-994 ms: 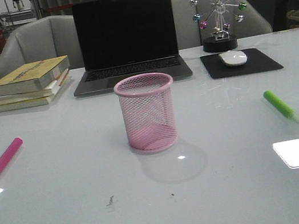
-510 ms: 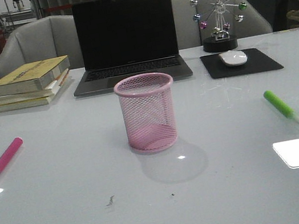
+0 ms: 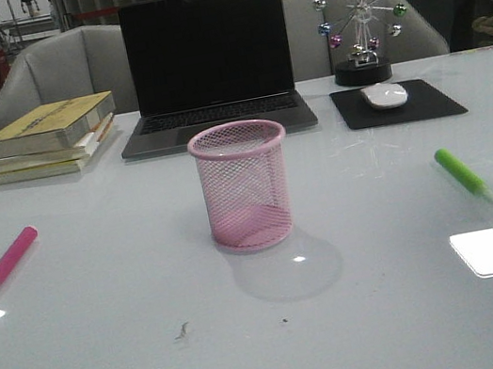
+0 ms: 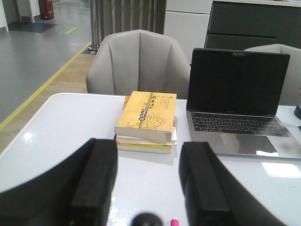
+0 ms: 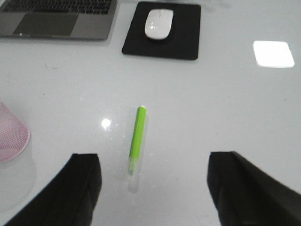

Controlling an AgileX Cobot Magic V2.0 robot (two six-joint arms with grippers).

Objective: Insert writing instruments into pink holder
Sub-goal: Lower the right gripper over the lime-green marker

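Observation:
The pink wire-mesh holder (image 3: 245,185) stands upright and empty mid-table; its edge also shows in the right wrist view (image 5: 11,139). A hot pink highlighter (image 3: 5,265) lies flat on the table at the left, and only its tip (image 4: 174,221) shows in the left wrist view. A green highlighter (image 3: 464,175) lies flat at the right. My left gripper (image 4: 148,181) is open above the table, with nothing between its fingers. My right gripper (image 5: 153,181) is wide open above the green highlighter (image 5: 137,136), whose pale cap lies on the table beyond the fingers, untouched. Neither gripper shows in the front view.
A stack of books (image 3: 47,138) sits at the back left, an open laptop (image 3: 210,67) behind the holder, a white mouse (image 3: 385,95) on a black pad (image 3: 397,103) and a ball ornament (image 3: 358,17) at the back right. Chairs stand behind the table.

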